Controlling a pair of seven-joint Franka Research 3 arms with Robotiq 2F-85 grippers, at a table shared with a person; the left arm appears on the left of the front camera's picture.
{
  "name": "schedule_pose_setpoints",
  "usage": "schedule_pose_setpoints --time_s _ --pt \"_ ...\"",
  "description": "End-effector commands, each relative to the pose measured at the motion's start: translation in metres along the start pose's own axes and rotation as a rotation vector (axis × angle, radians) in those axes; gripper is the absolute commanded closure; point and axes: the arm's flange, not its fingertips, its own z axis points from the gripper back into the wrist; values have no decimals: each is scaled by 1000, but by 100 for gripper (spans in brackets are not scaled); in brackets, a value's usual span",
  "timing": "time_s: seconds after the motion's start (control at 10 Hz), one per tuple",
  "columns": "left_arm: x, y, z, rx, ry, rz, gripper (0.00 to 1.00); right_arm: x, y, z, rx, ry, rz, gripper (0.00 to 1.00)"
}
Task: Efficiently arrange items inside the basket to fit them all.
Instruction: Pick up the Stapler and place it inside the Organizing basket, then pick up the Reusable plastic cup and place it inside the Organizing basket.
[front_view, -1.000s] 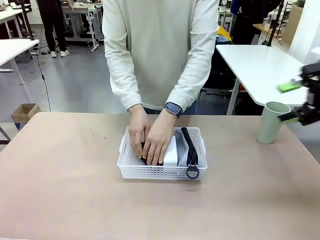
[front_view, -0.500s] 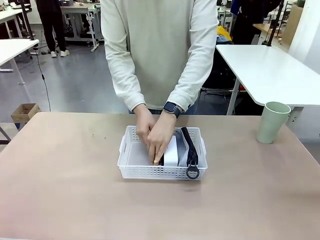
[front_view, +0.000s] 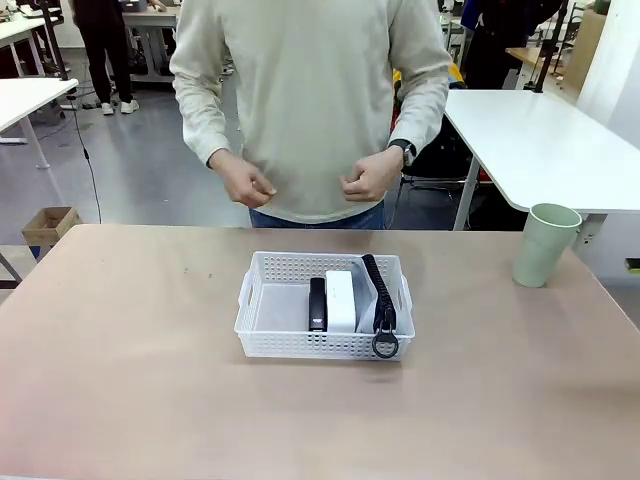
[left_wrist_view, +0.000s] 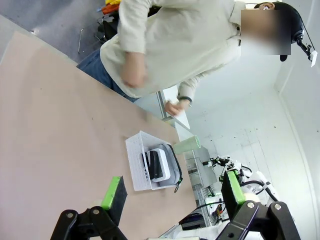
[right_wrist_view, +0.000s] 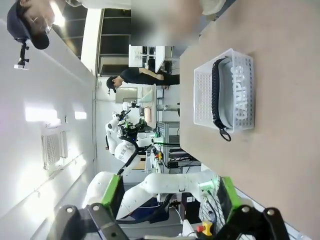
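Packed on edge, side by side, in the right part of the basket: the stapler, the white block and the grey pouch by the right wall, ring pull hanging over the front rim, seemingly to keep the left part bare for the cup, standing outside on the table well to the right. With the person's hands held up clear of the basket, spread wide and gripping nothing on both sides: left gripper and right gripper, poised back from the basket, probably ready to fetch that cup

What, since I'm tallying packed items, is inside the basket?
The basket holds a black stapler, white block and zippered pouch side by side. Whatever lies beneath them is covered.
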Motion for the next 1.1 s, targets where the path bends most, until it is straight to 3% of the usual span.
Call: schedule_pose_setpoints --time_s 0.0,1.0 --pt "-2 0 -1 -21 -12 -22 0 0 6 3 19 -14 -24 0" --pt "-2 0 -1 -21 -12 -22 0 0 6 3 19 -14 -24 0"
